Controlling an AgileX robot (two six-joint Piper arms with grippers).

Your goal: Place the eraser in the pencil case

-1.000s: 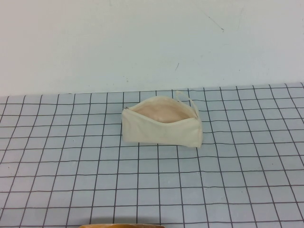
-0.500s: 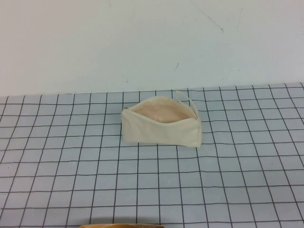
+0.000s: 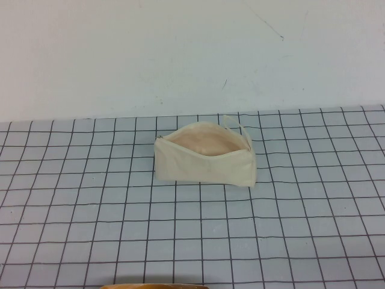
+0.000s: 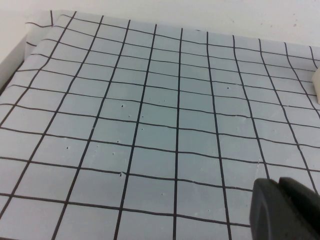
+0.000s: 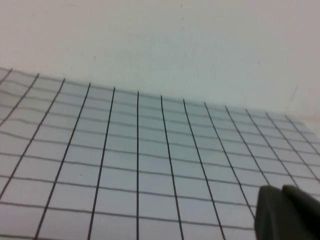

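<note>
Eraser: I cannot find it in any view. Left gripper (image 4: 287, 210): dark fingertip over bare grid mat (image 4: 150, 125), away from the pouch; whether its fingers are apart I cannot tell. Right gripper (image 5: 290, 212): same, high over the mat. Cream-white canvas zip pencil case (image 3: 204, 161): mid-table, mouth gaping, peach lining showing, thin fabric pull loop (image 3: 230, 123) at its far right corner.

Even, bright, soft light; faint shadows; right wrist view slightly blurred.
</note>
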